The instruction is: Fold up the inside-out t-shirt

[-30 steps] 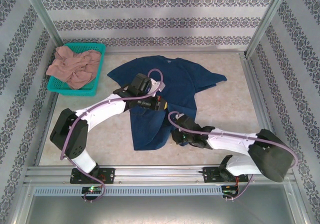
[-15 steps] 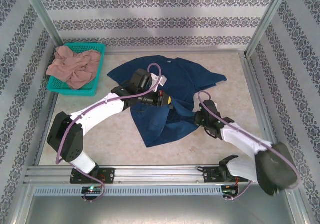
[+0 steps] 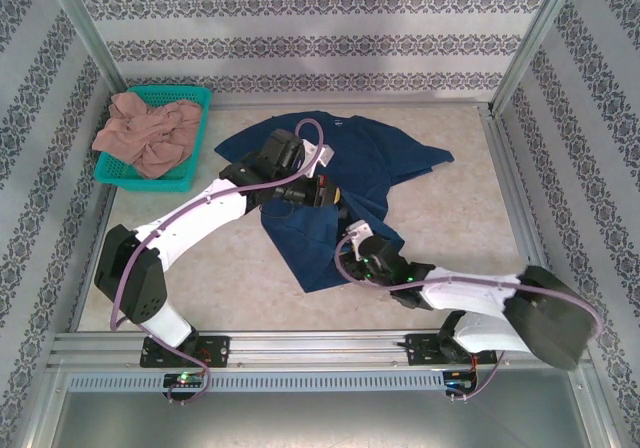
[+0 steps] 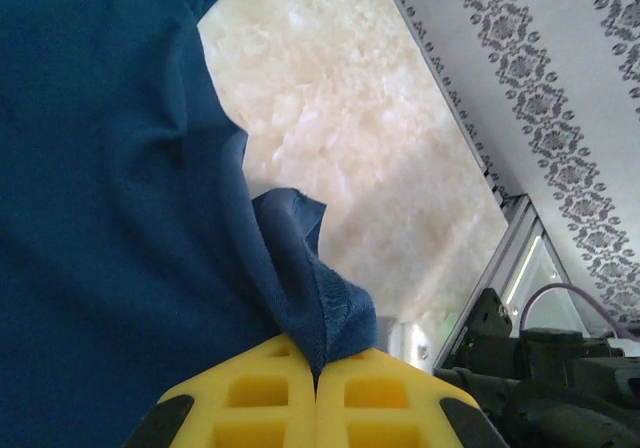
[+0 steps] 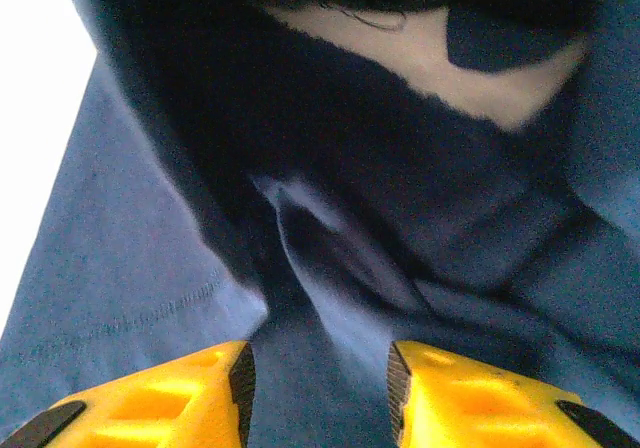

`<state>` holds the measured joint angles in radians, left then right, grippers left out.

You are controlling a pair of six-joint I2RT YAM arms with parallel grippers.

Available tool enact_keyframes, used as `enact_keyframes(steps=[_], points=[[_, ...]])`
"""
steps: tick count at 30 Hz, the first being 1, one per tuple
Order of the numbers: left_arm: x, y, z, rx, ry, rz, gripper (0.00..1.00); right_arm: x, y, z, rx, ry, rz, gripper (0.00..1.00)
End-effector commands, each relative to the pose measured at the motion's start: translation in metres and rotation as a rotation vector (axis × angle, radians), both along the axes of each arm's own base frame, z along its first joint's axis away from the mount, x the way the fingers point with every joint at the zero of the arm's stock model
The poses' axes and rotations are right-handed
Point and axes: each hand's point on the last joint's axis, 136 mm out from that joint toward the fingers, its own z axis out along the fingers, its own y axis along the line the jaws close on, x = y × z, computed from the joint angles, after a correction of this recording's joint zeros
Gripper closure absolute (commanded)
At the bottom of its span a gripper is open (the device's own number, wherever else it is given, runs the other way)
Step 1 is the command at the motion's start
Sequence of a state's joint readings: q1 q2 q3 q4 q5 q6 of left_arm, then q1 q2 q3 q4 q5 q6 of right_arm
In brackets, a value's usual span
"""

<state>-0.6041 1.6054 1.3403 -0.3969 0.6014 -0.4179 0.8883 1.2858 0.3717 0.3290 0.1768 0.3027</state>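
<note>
The inside-out t-shirt (image 3: 370, 158) is dark navy and lies partly spread on the table, its lower half bunched toward the front. My left gripper (image 3: 340, 200) sits over the shirt's middle. In the left wrist view this gripper (image 4: 317, 353) is shut on a folded hem of the t-shirt (image 4: 100, 168), which rises out of the yellow fingertips. My right gripper (image 3: 352, 258) is low at the shirt's front edge. In the right wrist view it (image 5: 320, 363) stands open, jaws apart, with loose navy cloth (image 5: 130, 258) lying between and beyond them.
A teal basket (image 3: 195, 98) at the back left holds a pinkish-tan garment (image 3: 148, 133). Metal frame rails (image 3: 500, 158) and patterned walls close in the table. Bare tabletop (image 3: 450, 218) lies to the right of the shirt.
The right gripper swung out to the right with the cloth, then came back to the shirt's front edge with its jaws opened. The shirt's lower part shifted right. The left gripper stays shut on the hem.
</note>
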Motion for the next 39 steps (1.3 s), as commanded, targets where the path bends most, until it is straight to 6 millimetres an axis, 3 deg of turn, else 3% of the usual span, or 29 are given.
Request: enact_keyframes(steps=[1,6,12,17,26,34,39], points=[[-0.007,0.010,0.018,0.011,-0.035,-0.036,1.00,0.035,0.014,0.031,-0.018,-0.193,-0.020,0.61],[-0.012,0.016,0.019,0.037,-0.039,-0.057,1.00,0.050,0.012,0.022,-0.048,-0.203,-0.007,0.63],[-0.009,0.032,0.015,0.126,-0.081,-0.059,1.00,0.049,0.007,0.023,-0.062,-0.201,0.058,0.63],[-0.012,0.034,0.020,0.138,-0.108,-0.084,1.00,0.050,-0.001,0.019,-0.074,-0.187,0.060,0.62],[-0.023,0.025,0.045,0.055,-0.094,-0.137,1.00,0.073,0.029,0.010,-0.137,-0.233,0.069,0.63],[-0.020,0.027,0.058,0.004,-0.072,-0.081,1.00,0.075,0.066,0.006,-0.175,-0.266,0.143,0.63],[-0.029,0.034,0.068,0.008,-0.108,-0.105,1.00,0.085,0.067,0.003,-0.115,-0.229,0.114,0.62]])
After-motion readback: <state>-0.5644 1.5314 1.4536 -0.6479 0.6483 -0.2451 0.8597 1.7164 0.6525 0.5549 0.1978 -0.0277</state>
